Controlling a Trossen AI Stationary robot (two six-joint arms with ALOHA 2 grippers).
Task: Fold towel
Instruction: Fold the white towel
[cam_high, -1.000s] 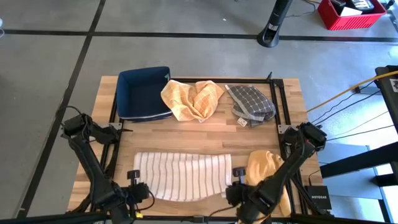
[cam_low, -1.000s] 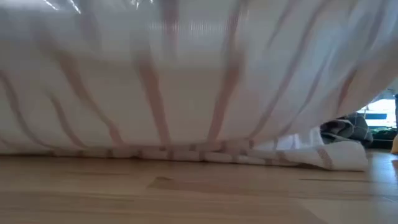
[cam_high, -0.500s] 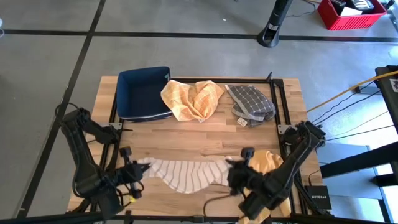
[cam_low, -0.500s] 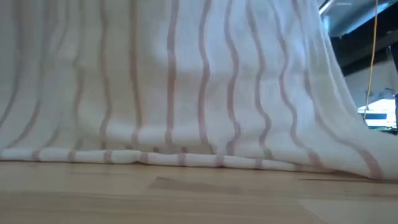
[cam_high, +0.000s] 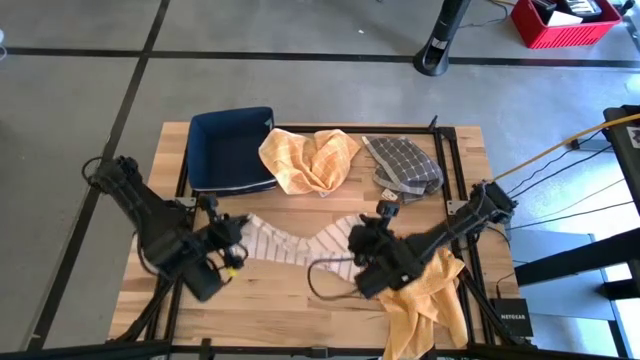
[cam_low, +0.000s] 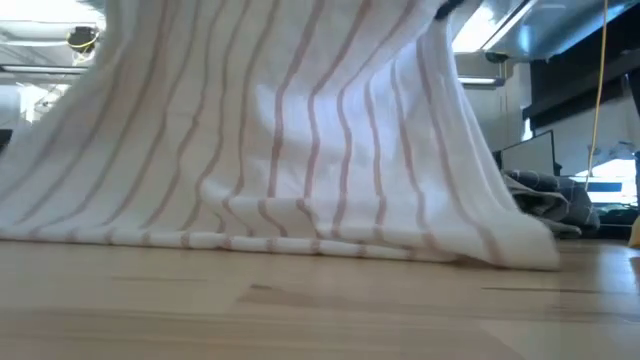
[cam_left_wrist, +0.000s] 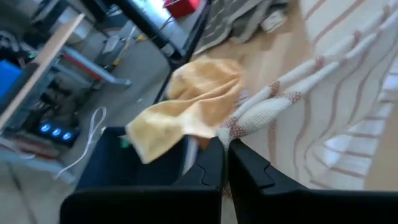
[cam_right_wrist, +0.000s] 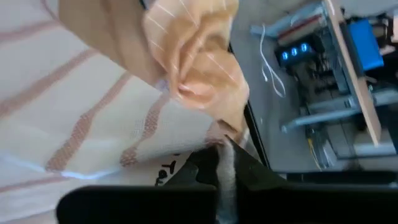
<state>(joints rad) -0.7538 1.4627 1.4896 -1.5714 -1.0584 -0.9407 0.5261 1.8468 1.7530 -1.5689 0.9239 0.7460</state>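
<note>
A: Where's the striped towel (cam_high: 292, 243)?

B: Lifted over the middle of the wooden table (cam_high: 330, 205), slung between both arms. Its long axis runs from the left gripper (cam_high: 236, 251) to the right gripper (cam_high: 357, 247), sagging in the middle; its lower hem rests on the wood.

A: And the jaws?

B: The left ones are pinched tight on a bunched corner. The right look closed on the opposite corner too, and a yellow cloth (cam_high: 428, 292) lies on the table behind.

A: Next move?

B: Probably carrying both held corners toward the far side; each arm is equally near its own end
</note>
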